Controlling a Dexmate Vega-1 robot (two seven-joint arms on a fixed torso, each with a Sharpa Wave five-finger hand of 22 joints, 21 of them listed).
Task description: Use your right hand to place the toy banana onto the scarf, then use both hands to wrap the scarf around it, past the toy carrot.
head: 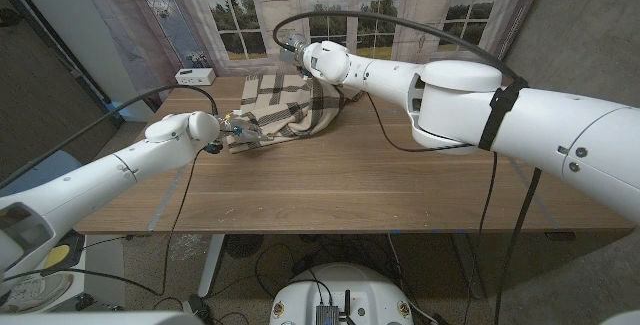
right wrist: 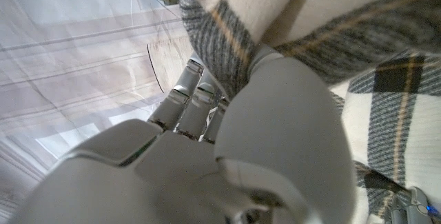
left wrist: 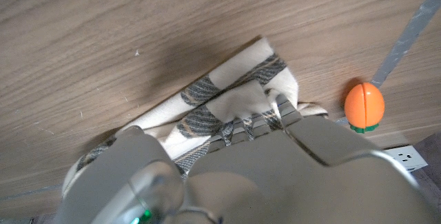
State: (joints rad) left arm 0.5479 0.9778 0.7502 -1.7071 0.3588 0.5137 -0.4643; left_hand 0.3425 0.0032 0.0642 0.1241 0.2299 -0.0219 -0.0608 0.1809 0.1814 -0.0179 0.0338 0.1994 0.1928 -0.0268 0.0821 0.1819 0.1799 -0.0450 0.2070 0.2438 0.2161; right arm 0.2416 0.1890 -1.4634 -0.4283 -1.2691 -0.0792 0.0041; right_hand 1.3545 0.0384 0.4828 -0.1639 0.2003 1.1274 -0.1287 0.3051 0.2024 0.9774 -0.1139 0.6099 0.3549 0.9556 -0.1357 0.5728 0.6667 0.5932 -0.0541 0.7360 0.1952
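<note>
A cream and grey plaid scarf (head: 290,105) lies bunched at the back middle of the wooden table (head: 330,185). My right hand (head: 300,58) holds its far edge lifted off the table; in the right wrist view the cloth (right wrist: 386,93) drapes over my right hand (right wrist: 275,127). My left hand (head: 232,125) grips the scarf's near left corner. The left wrist view has that corner (left wrist: 227,103) folded at my left hand (left wrist: 275,176), with the orange toy carrot (left wrist: 364,105) a short way beside it. The toy banana is hidden.
A white power strip (head: 194,75) sits at the table's back left corner, with curtains and a window (head: 240,15) behind. A strip of tape (left wrist: 406,38) runs across the wood near the carrot. Bare table lies in front of the scarf.
</note>
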